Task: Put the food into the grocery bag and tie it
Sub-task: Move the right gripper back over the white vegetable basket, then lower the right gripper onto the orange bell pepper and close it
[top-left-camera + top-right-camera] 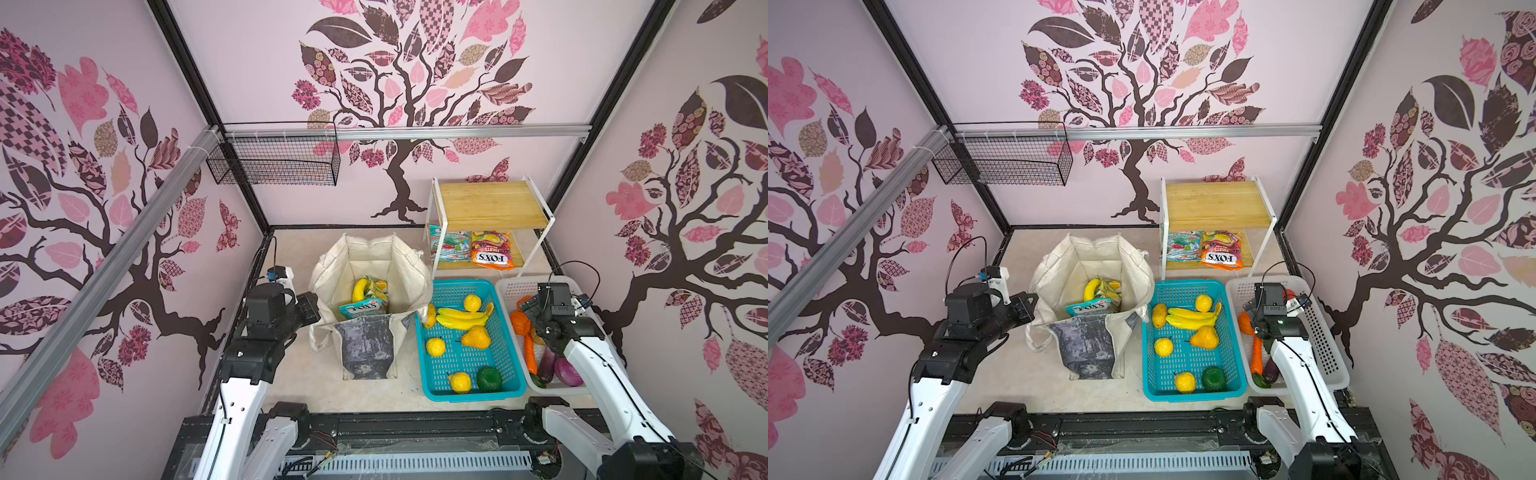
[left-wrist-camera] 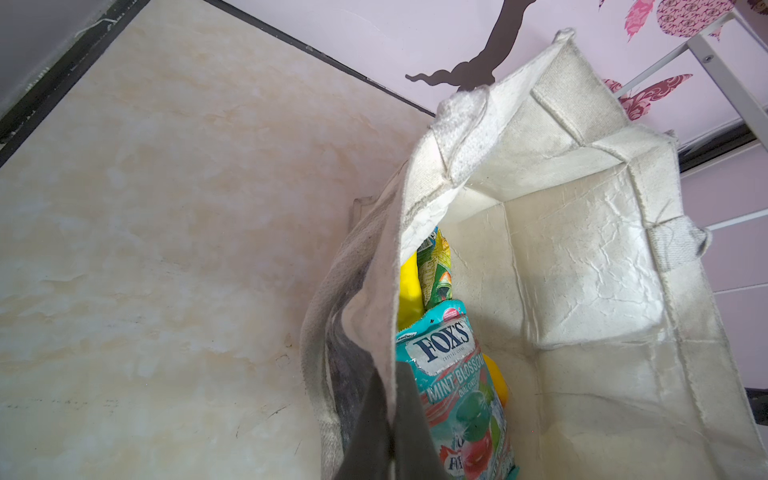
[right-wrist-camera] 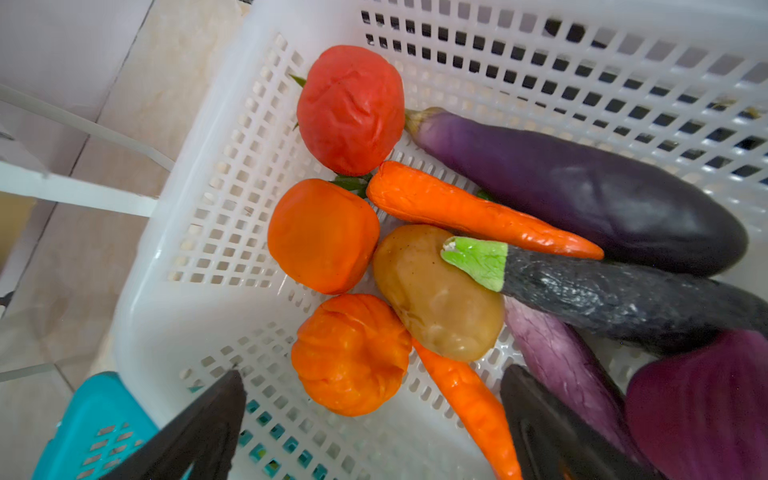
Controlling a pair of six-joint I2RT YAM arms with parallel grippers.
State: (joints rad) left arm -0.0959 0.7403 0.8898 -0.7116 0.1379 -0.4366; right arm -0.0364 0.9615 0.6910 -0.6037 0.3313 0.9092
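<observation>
Packing step: the left hand (image 1: 316, 306) clamps the left rim of the grocery bag (image 1: 407, 266), which stands mid tabletop (image 1: 291, 374). The right hand (image 3: 374, 374), jaws apart, hovers over the white basket (image 3: 199, 232); next it should descend onto the orange pumpkin (image 3: 351, 353).

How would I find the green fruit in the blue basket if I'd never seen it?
Find the teal basket standing between the cream grocery bag and the white basket. Look in its corner nearest the robot, on the white basket's side: the green fruit lies there beside a yellow fruit. It is the only dark green piece among yellow and orange ones.
</observation>
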